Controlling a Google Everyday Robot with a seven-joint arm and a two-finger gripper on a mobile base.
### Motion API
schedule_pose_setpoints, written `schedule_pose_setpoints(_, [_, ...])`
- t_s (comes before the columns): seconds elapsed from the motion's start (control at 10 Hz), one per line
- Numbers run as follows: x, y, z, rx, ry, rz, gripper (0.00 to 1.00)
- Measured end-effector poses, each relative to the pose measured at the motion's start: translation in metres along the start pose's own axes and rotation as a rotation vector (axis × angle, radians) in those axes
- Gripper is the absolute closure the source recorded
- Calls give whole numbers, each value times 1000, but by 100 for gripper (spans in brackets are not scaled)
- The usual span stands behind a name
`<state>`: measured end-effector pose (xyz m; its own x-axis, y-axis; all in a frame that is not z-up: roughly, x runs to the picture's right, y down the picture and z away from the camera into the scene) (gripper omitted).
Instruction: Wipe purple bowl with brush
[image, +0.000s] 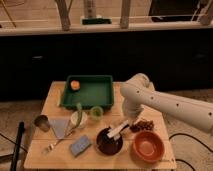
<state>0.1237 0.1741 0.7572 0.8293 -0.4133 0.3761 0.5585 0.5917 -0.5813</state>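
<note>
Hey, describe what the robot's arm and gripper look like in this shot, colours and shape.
The arm is a thick, smooth, cream-white tube with a bulbous rounded joint and a row of small dark dots along its side. The gripper, at its lower end just above the purple bowl by the brush, looks the same pale colour, partly shadowed.

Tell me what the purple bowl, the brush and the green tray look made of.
The purple bowl: likely plastic or glazed ceramic; dark, smooth-looking. The brush: probably plastic, uniformly pale cream; bristles not discernible. The green tray: likely plastic, evenly coloured, matte, moulded rim. The gripper is at the brush's upper end, above the bowl's right edge.
</note>
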Motion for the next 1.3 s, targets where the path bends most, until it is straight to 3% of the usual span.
schedule_pose_setpoints(0.3, [-34, -21, 7, -21, -16, -96, 100])
schedule_pose_setpoints(0.6, [-50, -9, 8, -35, -38, -123, 100])
schedule_pose_setpoints(1.1, [-5, 42, -2, -24, -35, -11, 100])
schedule_pose_setpoints(1.3, [5, 35, -4, -15, -17, 14, 100])
